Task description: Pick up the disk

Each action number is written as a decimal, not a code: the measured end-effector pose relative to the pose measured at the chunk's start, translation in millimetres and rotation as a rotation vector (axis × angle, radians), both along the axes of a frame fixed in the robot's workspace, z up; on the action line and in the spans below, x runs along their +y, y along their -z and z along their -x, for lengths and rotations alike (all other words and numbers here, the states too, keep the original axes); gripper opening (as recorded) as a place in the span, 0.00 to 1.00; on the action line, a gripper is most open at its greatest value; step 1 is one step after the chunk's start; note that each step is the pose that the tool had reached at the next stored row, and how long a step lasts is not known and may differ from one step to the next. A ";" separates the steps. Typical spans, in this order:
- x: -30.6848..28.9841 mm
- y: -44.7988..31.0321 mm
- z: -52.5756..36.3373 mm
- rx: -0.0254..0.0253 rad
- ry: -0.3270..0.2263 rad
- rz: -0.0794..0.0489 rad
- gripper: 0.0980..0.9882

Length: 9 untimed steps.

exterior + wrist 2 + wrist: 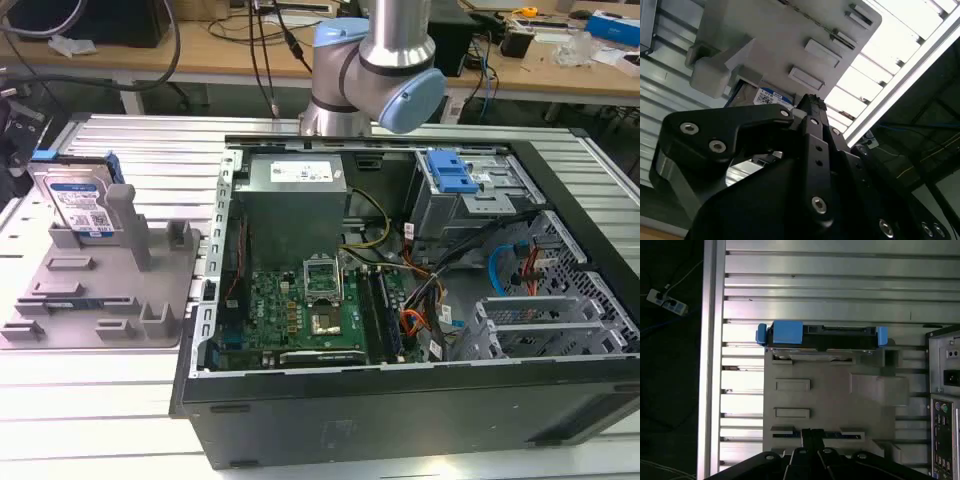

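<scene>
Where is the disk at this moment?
On the exterior view's left, the disk stands on edge at the far end of the grey holder tray, beside the open computer case.

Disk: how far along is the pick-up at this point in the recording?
Done: nothing yet. The disk stands upright at one end of the grey holder tray, with nothing gripping it. In hand: in the first wrist view the gripper is over the tray's opposite edge, clear of the disk, jaws shut on nothing. Left: the grasp and the lift are both not yet done.
</scene>
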<state>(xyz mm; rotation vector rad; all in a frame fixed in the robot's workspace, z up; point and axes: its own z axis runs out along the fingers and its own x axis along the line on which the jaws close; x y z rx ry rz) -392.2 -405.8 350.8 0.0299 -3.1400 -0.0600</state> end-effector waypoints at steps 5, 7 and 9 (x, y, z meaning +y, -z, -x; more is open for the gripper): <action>0.0 0.0 0.0 -0.0001 0.000 0.000 0.01; -0.1 0.1 -0.1 -0.0001 -0.003 0.002 0.01; -0.1 0.1 0.0 -0.0001 -0.026 0.002 0.01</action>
